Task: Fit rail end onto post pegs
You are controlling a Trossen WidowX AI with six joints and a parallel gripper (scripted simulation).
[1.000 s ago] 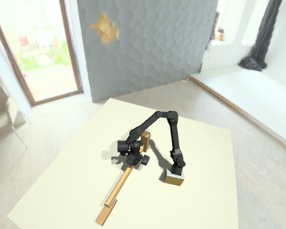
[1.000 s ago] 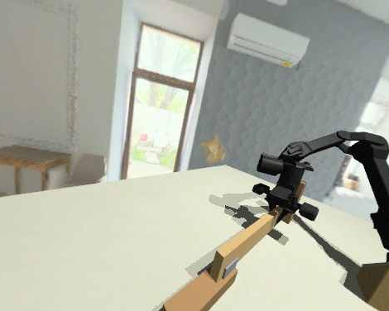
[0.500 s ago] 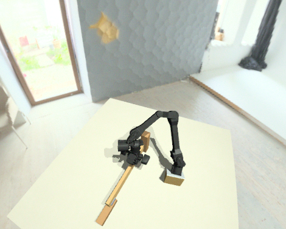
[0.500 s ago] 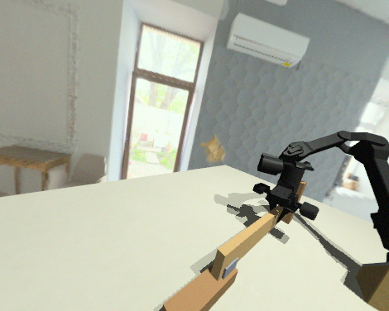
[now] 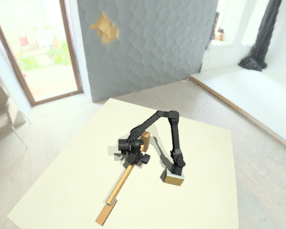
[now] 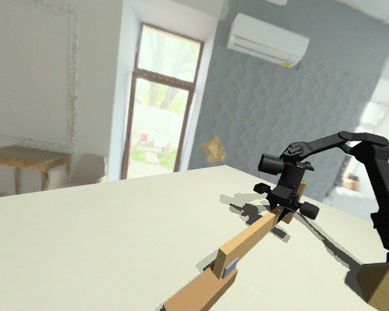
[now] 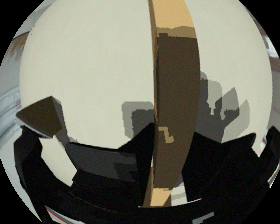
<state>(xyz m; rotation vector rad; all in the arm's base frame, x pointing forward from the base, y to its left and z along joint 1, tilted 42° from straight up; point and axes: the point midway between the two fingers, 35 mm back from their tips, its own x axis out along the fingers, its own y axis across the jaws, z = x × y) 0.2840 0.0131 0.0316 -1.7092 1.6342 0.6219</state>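
Observation:
The wooden rail [image 5: 120, 184] [image 6: 248, 240] [image 7: 177, 75] runs from the footboard block [image 5: 104, 215] [image 6: 200, 291] towards the post [image 5: 146, 141] [image 6: 303, 189]. Its far end sits at the block's grey bracket [image 5: 114, 201] [image 6: 231, 268]. My gripper [image 5: 132, 164] [image 6: 280, 212] [image 7: 163, 126] is shut on the rail near its post end, with one finger on each side. A short piece of light wood shows between gripper and post in the top view. The gripper hides most of the joint; pegs and holes are not visible, and I cannot tell whether rail and post touch.
The arm's base block [image 5: 174, 179] [image 6: 381, 285] [image 7: 42, 117] stands on the table [image 5: 198, 201] [image 6: 91, 248], to the right of the rail in the top and exterior views. The arm arches over from the base to the gripper. Its shadows fall around the post end.

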